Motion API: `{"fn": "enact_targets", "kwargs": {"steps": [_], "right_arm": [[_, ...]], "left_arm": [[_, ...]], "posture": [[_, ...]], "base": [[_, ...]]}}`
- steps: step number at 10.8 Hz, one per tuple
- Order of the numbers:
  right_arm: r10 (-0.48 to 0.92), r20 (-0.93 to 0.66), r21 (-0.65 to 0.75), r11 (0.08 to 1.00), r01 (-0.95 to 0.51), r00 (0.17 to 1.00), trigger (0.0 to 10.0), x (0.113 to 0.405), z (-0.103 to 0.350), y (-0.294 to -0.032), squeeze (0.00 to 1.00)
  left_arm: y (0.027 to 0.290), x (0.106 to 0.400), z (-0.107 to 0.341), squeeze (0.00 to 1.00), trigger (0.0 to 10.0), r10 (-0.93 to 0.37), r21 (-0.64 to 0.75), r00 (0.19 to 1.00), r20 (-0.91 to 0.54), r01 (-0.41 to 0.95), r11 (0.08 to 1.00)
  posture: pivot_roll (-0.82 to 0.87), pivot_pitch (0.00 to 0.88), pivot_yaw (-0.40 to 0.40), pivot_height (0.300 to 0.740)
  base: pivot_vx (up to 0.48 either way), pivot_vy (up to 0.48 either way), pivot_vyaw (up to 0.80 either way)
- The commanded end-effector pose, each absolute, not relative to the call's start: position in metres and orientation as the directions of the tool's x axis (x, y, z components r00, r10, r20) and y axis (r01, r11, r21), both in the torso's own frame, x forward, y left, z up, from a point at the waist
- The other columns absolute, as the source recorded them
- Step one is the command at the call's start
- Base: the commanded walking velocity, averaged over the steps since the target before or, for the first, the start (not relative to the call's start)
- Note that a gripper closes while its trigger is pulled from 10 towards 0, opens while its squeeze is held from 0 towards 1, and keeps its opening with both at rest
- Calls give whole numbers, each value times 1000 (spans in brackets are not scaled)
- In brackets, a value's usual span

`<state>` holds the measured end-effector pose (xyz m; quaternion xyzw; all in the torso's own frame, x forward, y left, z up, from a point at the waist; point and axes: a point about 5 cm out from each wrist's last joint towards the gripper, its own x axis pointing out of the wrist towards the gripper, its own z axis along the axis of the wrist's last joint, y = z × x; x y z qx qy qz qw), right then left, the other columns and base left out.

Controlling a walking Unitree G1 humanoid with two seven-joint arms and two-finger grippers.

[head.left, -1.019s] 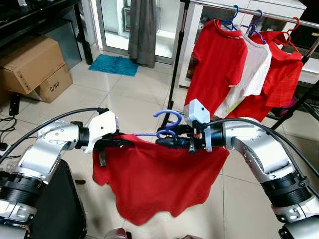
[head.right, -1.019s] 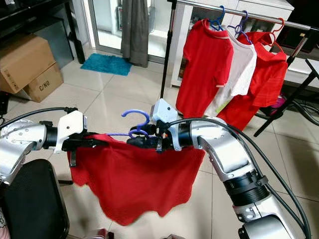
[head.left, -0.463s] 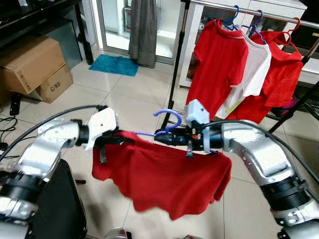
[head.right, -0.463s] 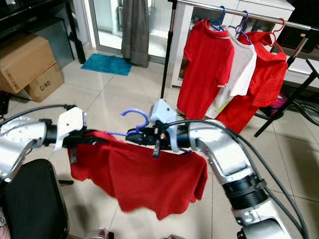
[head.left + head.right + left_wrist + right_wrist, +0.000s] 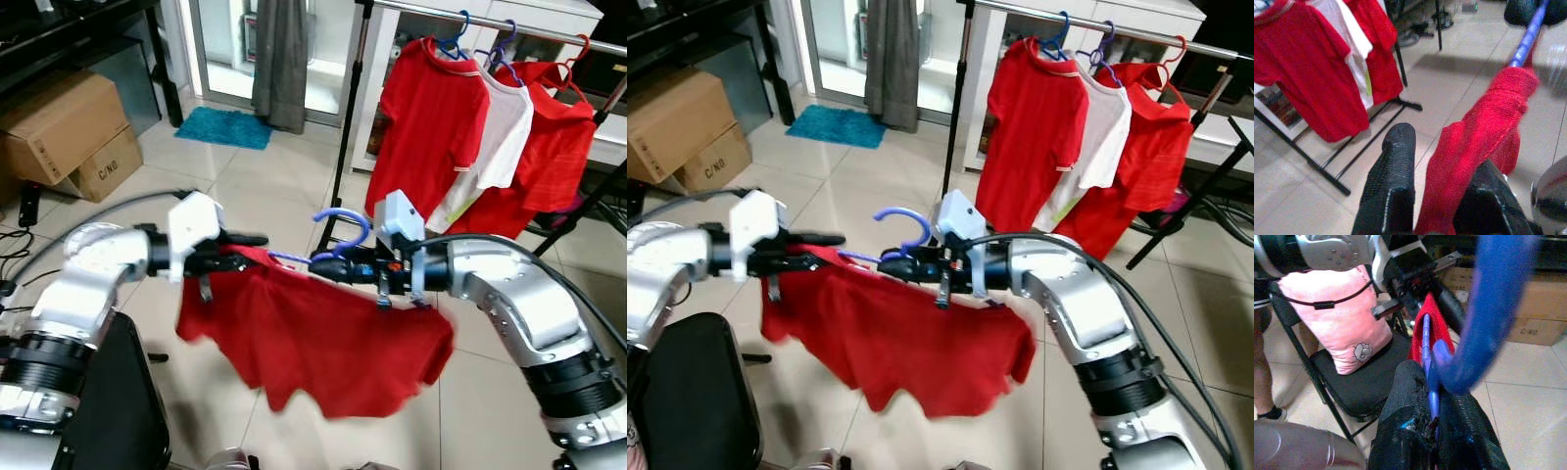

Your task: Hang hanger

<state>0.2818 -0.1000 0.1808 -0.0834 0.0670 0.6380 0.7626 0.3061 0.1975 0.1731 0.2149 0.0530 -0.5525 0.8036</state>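
The clothes rack [image 5: 470, 22] is a thin metal bar on dark legs, and it carries three shirts on hangers: a red one, a white one [image 5: 495, 132] and another red one at the far end. In front of that rack and well apart from it, the two arms hold a blue hanger [image 5: 333, 240] with a soft red shirt [image 5: 313, 338] draped over it, the cloth sagging in loose folds above the pale glossy floor tiles [image 5: 265, 186]. The right gripper [image 5: 321, 264] has its black fingers pinched together on the hanger just below its curved hook, which arches up toward the rack; the right wrist view shows the thin blue wire squeezed between the two rubbery pads. The left gripper [image 5: 235, 250] sits at the shirt's shoulder on the side away from the rack, its fingers spread with a fold of red fabric lying between them. A black folding chair [image 5: 1352, 382] near the robot holds a pink pillow [image 5: 1337, 318]. Far from the rack, two brown cardboard boxes [image 5: 69, 132] stand by a dark shelf, and a teal mat [image 5: 225, 127] lies by a glass door with a grey curtain [image 5: 279, 59].
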Motion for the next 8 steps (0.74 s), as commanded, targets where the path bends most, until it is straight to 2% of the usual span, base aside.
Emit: {"fn": "enact_targets", "kwargs": {"steps": [1,4,6,8], "right_arm": [[952,-253,-29,168,-985,170,0,280,175,-106,0],[900,-360,-25,254,-967,246,0,285,158,-124,0],[884,-392,-55,254,-966,254,0,287,157,-127,0],[871,-415,-57,262,-963,262,0,287,149,-129,0]], "left_arm": [[196,307,190,1000,10000,-887,323,379,-264,901,289],[195,302,194,1000,10000,-901,299,376,-214,904,306],[189,302,186,1000,10000,-898,310,357,-259,911,273],[188,304,187,1000,10000,-890,334,375,-257,899,283]], "posture": [[-85,0,-62,740],[-76,0,-83,740],[-80,0,-79,740],[-69,0,-96,740]], "base": [[0,0,0],[0,0,0],[0,0,0],[0,0,0]]}}
